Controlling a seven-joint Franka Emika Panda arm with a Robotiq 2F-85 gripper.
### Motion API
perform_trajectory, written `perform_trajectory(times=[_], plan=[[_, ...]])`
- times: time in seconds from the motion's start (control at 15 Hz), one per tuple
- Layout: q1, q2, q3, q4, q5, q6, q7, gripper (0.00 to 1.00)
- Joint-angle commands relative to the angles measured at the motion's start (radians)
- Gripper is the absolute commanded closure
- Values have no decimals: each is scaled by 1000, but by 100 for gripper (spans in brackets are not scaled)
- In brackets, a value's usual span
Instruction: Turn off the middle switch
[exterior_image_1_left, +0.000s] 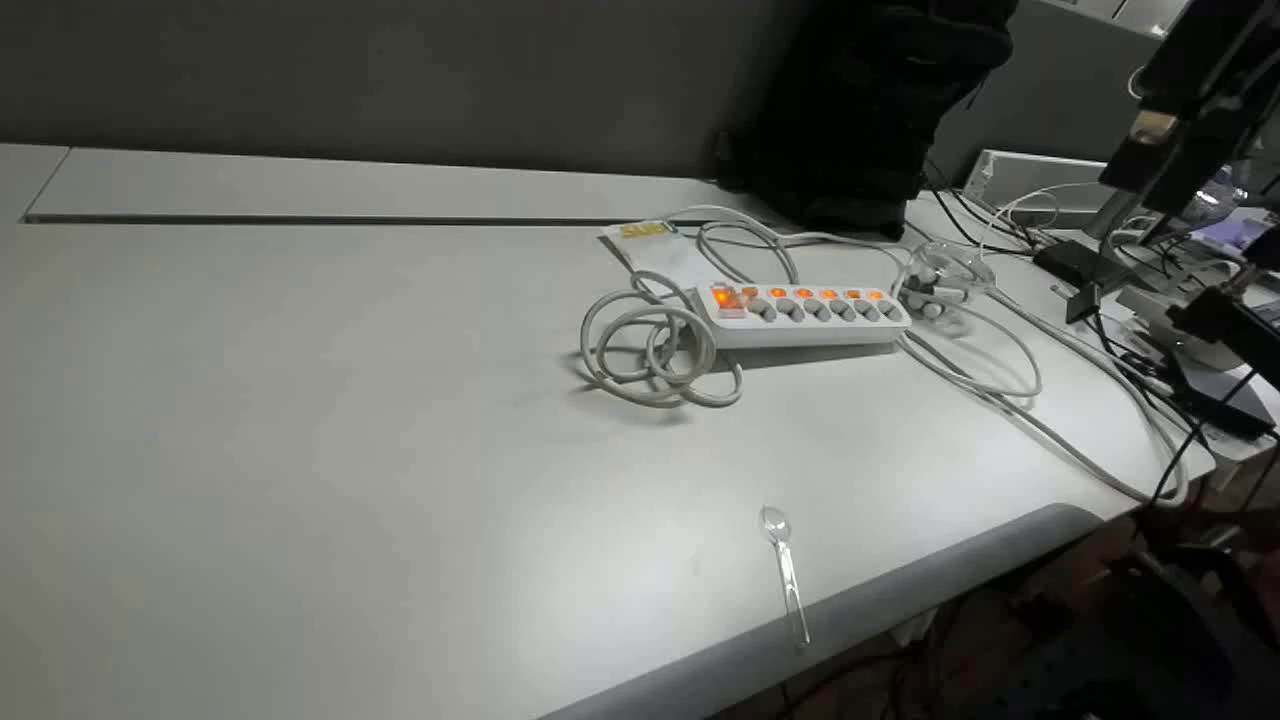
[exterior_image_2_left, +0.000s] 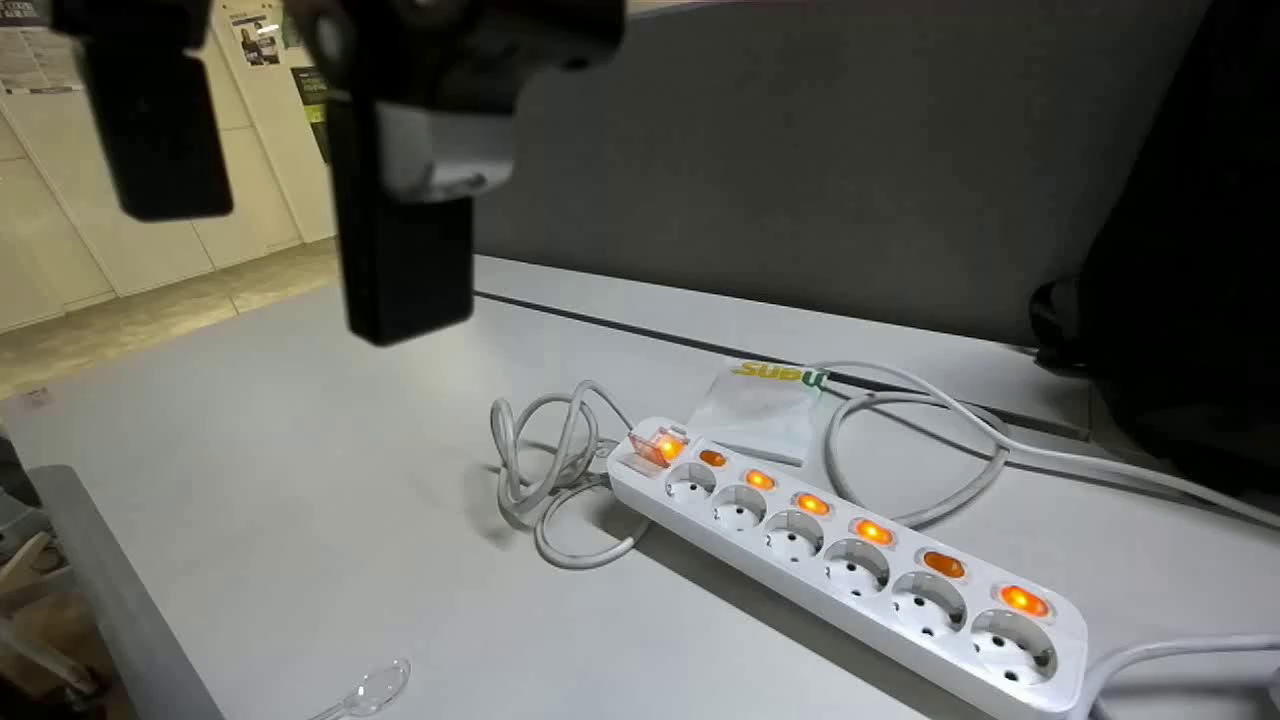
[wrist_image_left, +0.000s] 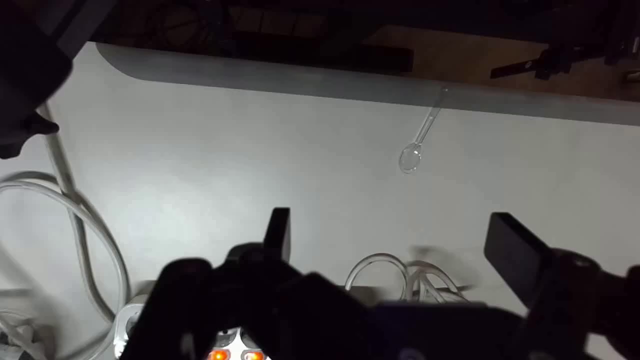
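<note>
Black two-finger claw (wrist_image_left: 389, 220), spread wide and empty, which I hold high, presumably for clearance; the lit orange oval middle switch (exterior_image_2_left: 812, 503), mid-row on the white plastic power strip (exterior_image_1_left: 815, 335), faces up for pressing

My end effector (wrist_image_left: 395, 244): black. Power strip (exterior_image_1_left: 812, 334): white. Middle switch (exterior_image_2_left: 812, 503): glowing orange, I see yellower centre. Two other switches (exterior_image_2_left: 943, 565): duller amber. Counter (exterior_image_1_left: 300, 420): pale grey, darker grey edge. Packet (exterior_image_2_left: 760, 415): white, yellow and green lettering. Backpack (exterior_image_1_left: 850, 115): black. Spoon (exterior_image_1_left: 788, 575): clear.
</note>
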Motion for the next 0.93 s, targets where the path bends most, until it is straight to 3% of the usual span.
perform_trajectory(times=[0.0,0.67,0.87], plan=[[-24,3,23,2,8,-2,-7,0],[-24,3,23,3,8,-1,-7,0],[-21,18,38,-1,26,136,15,0]])
